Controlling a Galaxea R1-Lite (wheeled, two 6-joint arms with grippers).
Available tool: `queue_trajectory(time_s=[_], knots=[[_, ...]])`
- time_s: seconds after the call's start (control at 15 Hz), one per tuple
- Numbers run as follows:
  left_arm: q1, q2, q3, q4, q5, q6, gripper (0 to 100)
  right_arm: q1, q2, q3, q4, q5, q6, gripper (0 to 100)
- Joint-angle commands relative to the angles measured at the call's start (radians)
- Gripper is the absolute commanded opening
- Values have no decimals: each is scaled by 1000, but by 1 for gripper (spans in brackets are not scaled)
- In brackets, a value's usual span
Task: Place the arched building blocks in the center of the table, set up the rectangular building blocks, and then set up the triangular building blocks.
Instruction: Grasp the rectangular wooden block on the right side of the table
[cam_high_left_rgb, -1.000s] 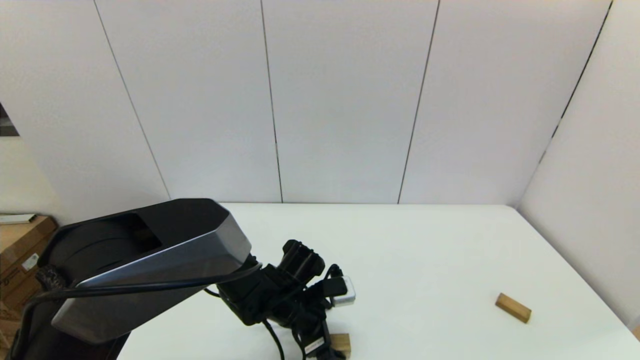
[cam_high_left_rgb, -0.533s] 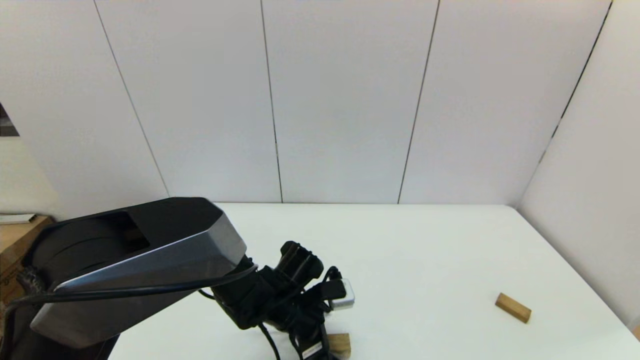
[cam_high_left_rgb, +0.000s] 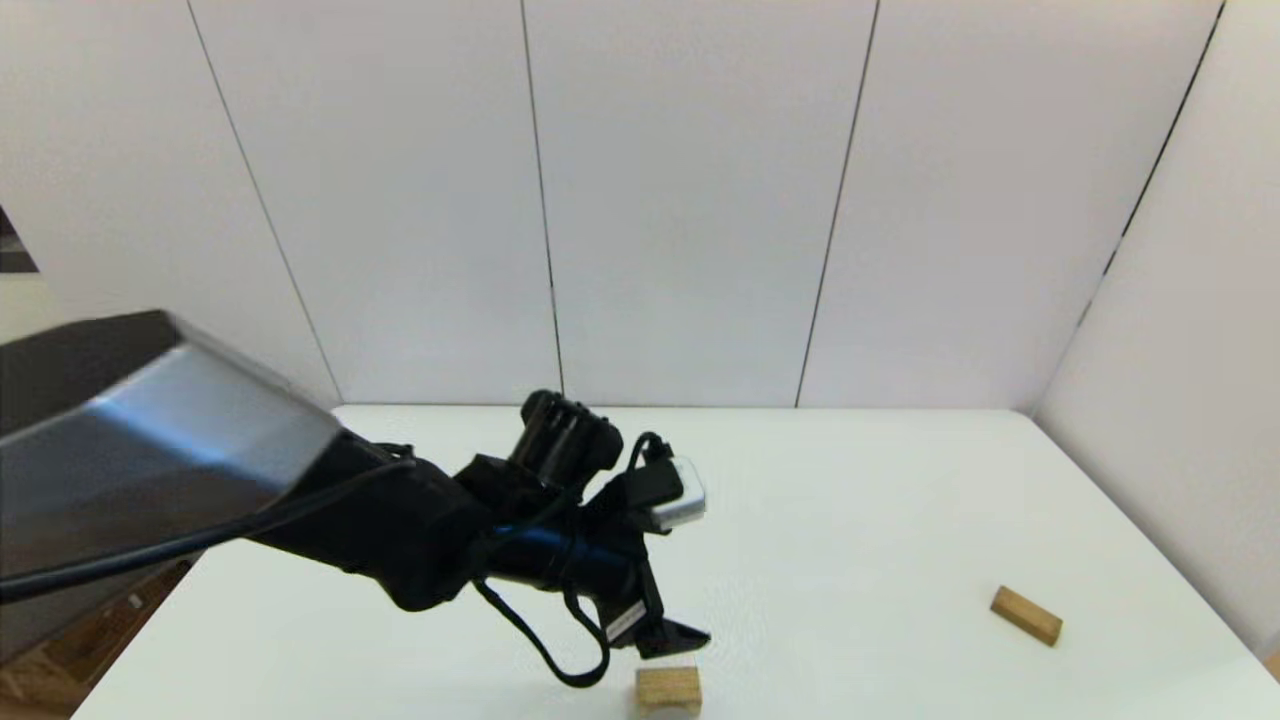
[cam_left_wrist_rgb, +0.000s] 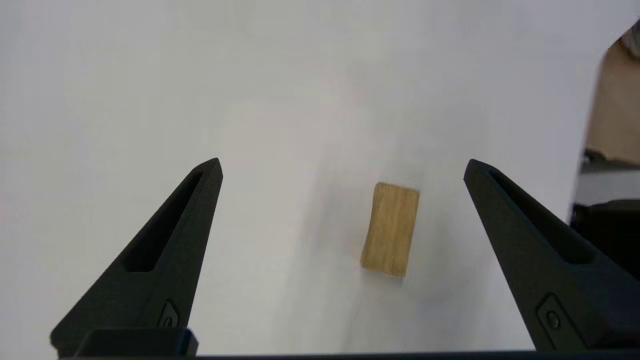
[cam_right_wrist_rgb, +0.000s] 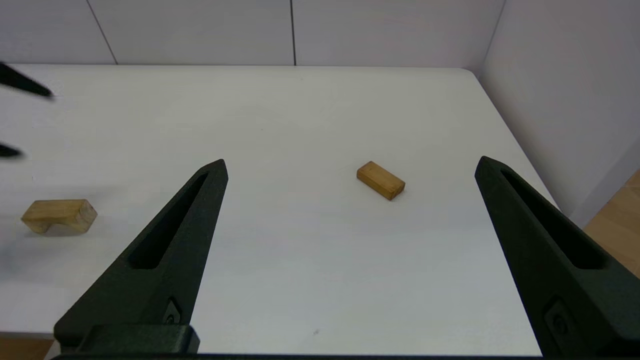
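The arched building block (cam_high_left_rgb: 668, 690) lies on the white table (cam_high_left_rgb: 850, 500) near its front edge, legs down in the right wrist view (cam_right_wrist_rgb: 59, 216). My left gripper (cam_high_left_rgb: 672, 636) hangs open just above and behind it, touching nothing. The left wrist view shows the arched block (cam_left_wrist_rgb: 390, 229) below and between the spread fingers of the left gripper (cam_left_wrist_rgb: 343, 165), nearer one finger. The rectangular building block (cam_high_left_rgb: 1026, 615) lies flat at the far right. The right gripper (cam_right_wrist_rgb: 351, 163) is open and empty, back from the rectangular block (cam_right_wrist_rgb: 381, 180). The triangular building block is out of view.
White wall panels stand behind the table and along its right side. A brown wooden floor (cam_right_wrist_rgb: 617, 215) shows beyond the table's right edge. The tips of the left gripper's fingers (cam_right_wrist_rgb: 25, 86) show at the edge of the right wrist view.
The left arm has risen and drawn back from the arched block. The block now stands free on the table below the open fingers. The rectangular block has not moved.
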Motion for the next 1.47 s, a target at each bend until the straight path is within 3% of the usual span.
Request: queue_trajectory(time_s=[0.07, 0.13, 0.27, 0.47, 0.73, 0.87, 1.07, 1.47], knots=[[1, -571, 11, 331, 79, -36, 100, 0, 1, 0, 1, 0, 0, 100], [4, -722, 29, 414, 118, -77, 100, 0, 1, 0, 1, 0, 0, 100], [61, -932, 91, 444, 212, -159, 100, 0, 1, 0, 1, 0, 0, 100], [300, -1225, 180, 441, 365, -150, 100, 0, 1, 0, 1, 0, 0, 100], [596, -1568, 255, 481, 367, -191, 100, 0, 1, 0, 1, 0, 0, 100], [673, -1680, 307, 544, 358, -191, 100, 0, 1, 0, 1, 0, 0, 100], [693, -1863, 450, 593, 319, -191, 100, 0, 1, 0, 1, 0, 0, 100], [691, -2030, 724, 535, 270, -255, 100, 0, 1, 0, 1, 0, 0, 100]])
